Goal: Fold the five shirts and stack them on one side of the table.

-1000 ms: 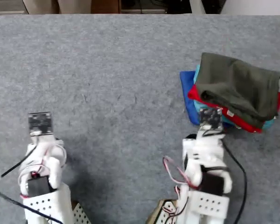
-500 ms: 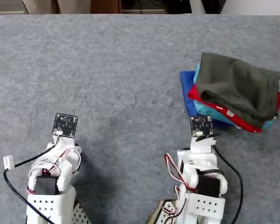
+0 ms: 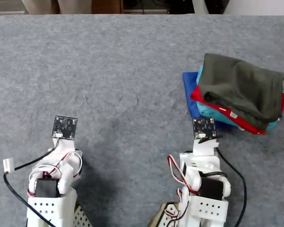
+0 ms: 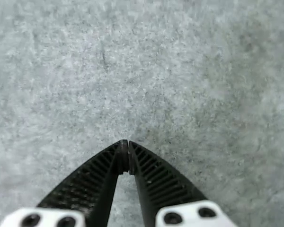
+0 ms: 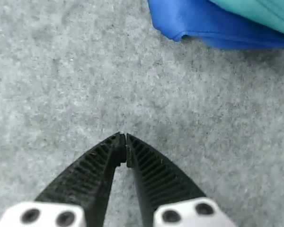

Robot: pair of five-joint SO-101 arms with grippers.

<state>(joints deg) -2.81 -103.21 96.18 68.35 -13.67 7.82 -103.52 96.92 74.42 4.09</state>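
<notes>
Presently: folded shirt stack [image 3: 239, 92], olive over red, teal and blue, on the table [image 3: 132, 61], robot's right side. Both left gripper [image 4: 124, 156] and right gripper [image 5: 123, 149]: tips pressed together, holding nothing. Judged step: parking; draw back low and straight, clear of the stack's blue edge.

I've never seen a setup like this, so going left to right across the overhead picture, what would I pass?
Left arm → right arm → pile of folded shirts, all on the grey table.
</notes>
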